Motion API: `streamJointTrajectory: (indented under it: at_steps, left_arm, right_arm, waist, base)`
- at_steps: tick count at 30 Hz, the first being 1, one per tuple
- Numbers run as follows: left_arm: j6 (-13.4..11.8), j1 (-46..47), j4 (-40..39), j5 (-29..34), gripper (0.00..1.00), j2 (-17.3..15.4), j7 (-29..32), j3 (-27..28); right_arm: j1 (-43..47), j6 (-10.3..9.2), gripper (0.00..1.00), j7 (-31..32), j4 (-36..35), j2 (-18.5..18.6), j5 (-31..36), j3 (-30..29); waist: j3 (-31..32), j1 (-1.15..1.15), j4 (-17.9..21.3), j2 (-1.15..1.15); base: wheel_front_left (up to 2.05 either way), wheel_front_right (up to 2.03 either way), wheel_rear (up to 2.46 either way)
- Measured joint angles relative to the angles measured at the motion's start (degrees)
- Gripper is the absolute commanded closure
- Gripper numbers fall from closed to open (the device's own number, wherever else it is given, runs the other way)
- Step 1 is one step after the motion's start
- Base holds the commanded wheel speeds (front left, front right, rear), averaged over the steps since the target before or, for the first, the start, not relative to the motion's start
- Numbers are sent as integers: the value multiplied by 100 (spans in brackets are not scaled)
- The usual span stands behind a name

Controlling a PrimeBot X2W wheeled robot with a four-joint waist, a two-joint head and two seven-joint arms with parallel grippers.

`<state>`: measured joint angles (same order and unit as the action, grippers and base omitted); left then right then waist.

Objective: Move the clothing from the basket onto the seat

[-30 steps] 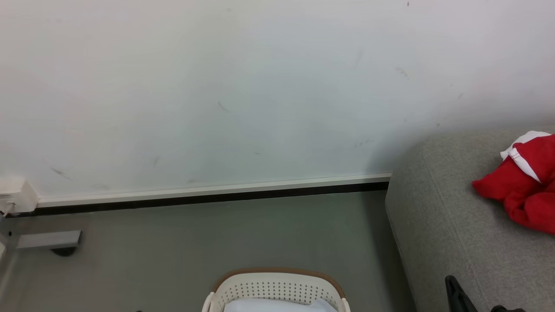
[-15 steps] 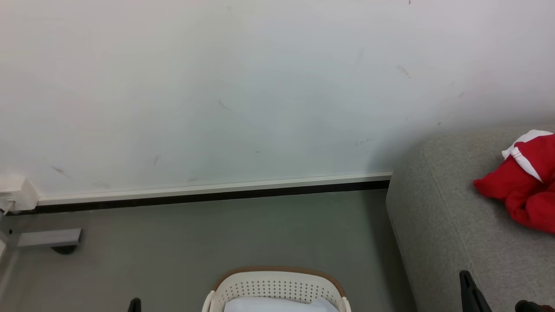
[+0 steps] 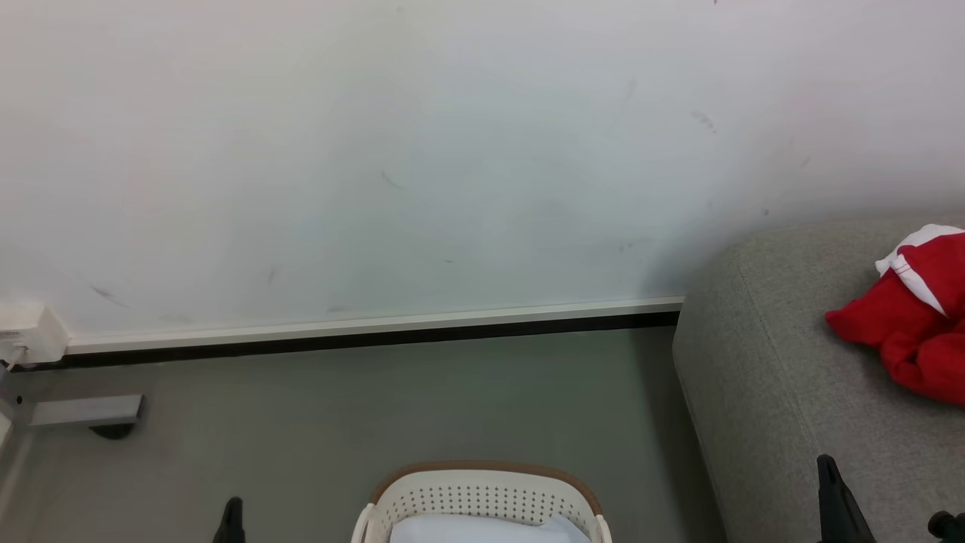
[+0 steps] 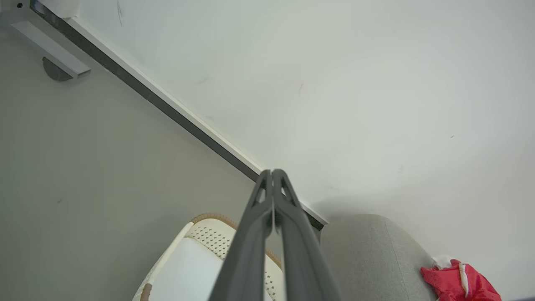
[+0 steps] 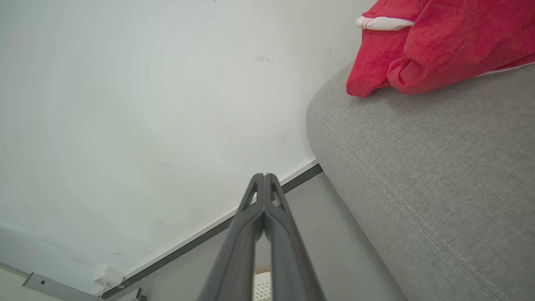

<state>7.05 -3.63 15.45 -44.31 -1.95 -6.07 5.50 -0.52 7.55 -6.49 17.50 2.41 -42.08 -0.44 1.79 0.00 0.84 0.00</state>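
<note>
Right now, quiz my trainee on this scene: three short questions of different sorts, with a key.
1. True or false: the red clothing lies on the grey seat.
2. What shows inside the basket? A) a red jersey B) a white cloth C) a pair of shoes
3. Fill in: the left hand and the right hand are both ____ (open or shut).

Key: 1 true; 2 B; 3 shut.
</note>
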Motion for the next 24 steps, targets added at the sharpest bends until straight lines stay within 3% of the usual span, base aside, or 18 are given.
streamJointTrajectory:
  at_steps: [24]
  left_arm:
    - [5,337,-51,-1639,100,-27,444,35]
  right_arm:
    - [-177,0,100,435,-115,24,-1744,-191]
  waist:
    - [-52,0,-22,0]
  base:
    - [0,0,0]
